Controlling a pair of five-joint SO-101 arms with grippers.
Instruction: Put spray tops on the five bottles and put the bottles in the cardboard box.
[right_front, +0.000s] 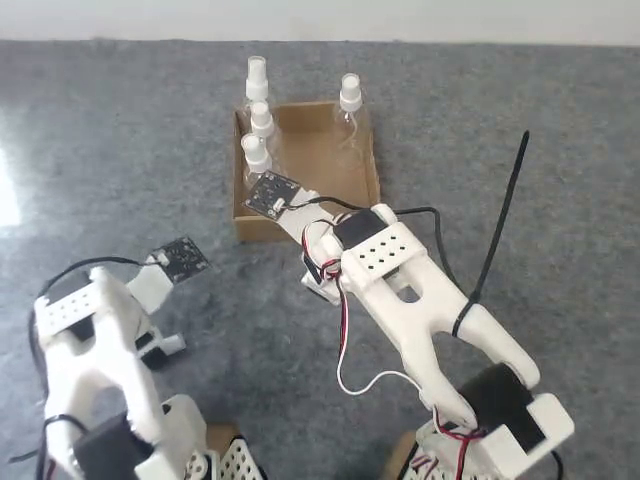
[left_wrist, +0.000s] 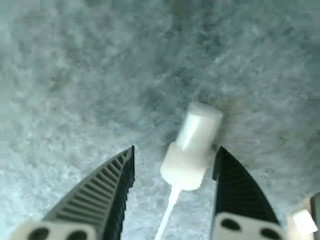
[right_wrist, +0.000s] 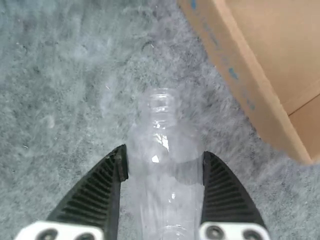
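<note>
**Findings.** The right claw (right_wrist: 163, 152) is clamped on the sides of an uncapped clear bottle (right_wrist: 161, 125), just beside the near wall of the cardboard box (right_front: 372, 170). The left claw (left_wrist: 175, 150) stands apart over the counter (right_front: 120, 150). Its jaws sit either side of a loose spray top (left_wrist: 192, 145), and one jaw nearly touches it. Four capped bottles (right_front: 350, 100) stand at the box.

**Risks.**
- An off-centre closure could flick the top away.
- The trailing tube may miss the narrow neck.
- The smooth bottle could slip or tilt under pressing.
</note>
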